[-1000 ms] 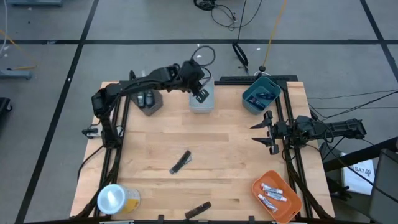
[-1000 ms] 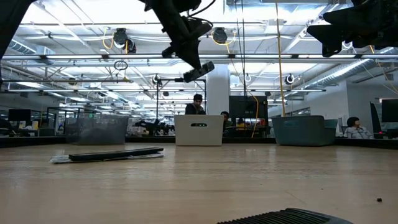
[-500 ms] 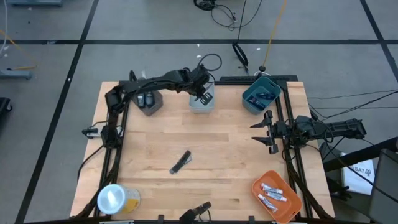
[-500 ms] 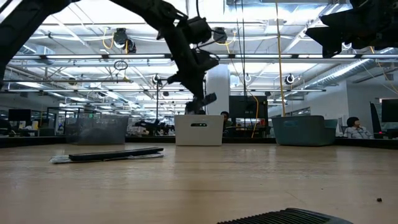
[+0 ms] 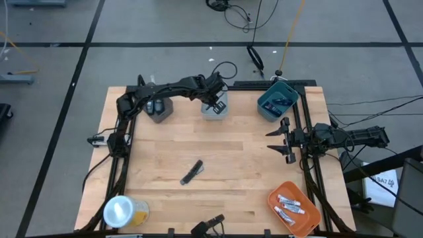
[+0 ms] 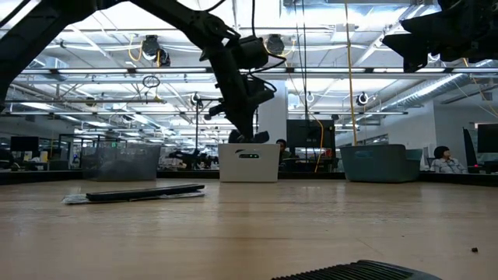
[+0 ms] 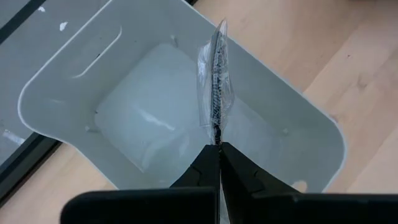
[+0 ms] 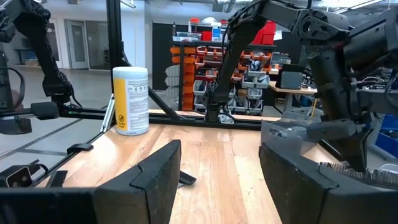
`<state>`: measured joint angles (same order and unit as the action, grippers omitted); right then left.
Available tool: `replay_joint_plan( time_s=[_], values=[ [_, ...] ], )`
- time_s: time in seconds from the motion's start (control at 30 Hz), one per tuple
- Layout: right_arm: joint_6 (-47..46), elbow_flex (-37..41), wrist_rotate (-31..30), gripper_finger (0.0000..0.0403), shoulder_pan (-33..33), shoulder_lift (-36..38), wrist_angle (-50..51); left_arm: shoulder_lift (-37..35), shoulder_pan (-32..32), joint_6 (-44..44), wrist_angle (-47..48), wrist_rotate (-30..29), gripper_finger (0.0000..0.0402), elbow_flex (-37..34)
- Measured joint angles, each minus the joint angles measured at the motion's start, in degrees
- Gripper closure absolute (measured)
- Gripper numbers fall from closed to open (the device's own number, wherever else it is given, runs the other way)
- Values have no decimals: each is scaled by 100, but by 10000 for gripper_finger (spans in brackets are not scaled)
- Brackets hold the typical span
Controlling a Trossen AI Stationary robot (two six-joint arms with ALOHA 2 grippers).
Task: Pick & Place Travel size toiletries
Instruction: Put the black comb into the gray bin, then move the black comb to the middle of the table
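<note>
Directly above the pale grey plastic bin (image 7: pixel 186 112), the left gripper (image 7: pixel 219 163) pinches a clear-wrapped black stick (image 7: pixel 215 87), long axis pointing into it.

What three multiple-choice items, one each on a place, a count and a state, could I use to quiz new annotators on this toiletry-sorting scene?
1. Where is the left gripper?
A. Over the white bin
B. Over the orange bin
C. Beside the yellow roll

2. How many black sticks lie on the bare wooden table in the high view?
A. None
B. Two
C. Five

3. What are the left fingers doing?
A. Standing wide open
B. Shut on a clear-wrapped stick
C. Shut on a blue packet

Answers: 1 A, the left wrist view looks down into the white bin. 2 B, one lies mid-table and another at the near edge. 3 B, the fingers meet on the wrapper's end, with the stick hanging above the bin's floor. The right gripper waits open near the teal bin.
</note>
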<state>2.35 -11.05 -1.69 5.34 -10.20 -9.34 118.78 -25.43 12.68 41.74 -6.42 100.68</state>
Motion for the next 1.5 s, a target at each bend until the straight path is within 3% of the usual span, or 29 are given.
replay_joint_plan(
  time_s=[0.33, 0.67, 0.87, 1.03, 1.23, 1.5],
  values=[
    [2, 0, 1, 193, 0, 0, 32, 0, -7, 112, 0, -145, 388, 0],
    [4, 0, 2, 193, 0, 1, 66, -9, -7, -12, 14, -147, 272, 0],
    [7, 0, 0, 193, 0, 0, 66, -409, 213, -655, 245, 446, 238, -2],
    [31, 0, -2, 193, 0, 2, 67, -1034, 973, -924, 545, 785, 245, -2],
    [50, 0, -7, 193, 0, 2, 63, -1676, 2596, -1206, 695, 791, 279, -2],
    [85, 0, -130, 193, 0, 0, 52, -1485, 4597, -1125, 601, 764, 301, -2]
  ],
)
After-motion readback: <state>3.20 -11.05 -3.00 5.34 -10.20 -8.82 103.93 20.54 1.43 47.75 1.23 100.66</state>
